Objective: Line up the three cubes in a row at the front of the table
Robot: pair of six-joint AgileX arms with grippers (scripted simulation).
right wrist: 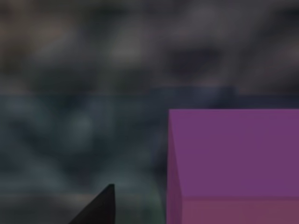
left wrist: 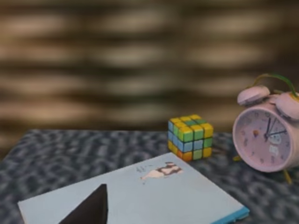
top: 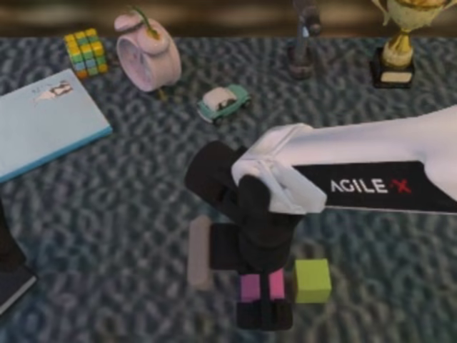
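Only overhead: lime-green cube (top: 313,280) just beside magenta-pink cube (top: 262,286).

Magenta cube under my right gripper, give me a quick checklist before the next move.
1. Right gripper is at the magenta cube near the table's front edge: ok.
2. Firm grasp on it: cannot tell.
3. Lime-green cube sits just right of the magenta one, roughly in line: ok.
4. Lavender-white cube lies hidden by the arm; in the row: cannot tell.
5. Toy car, alarm clock and puzzle cube stand far back, out of the way: ok.
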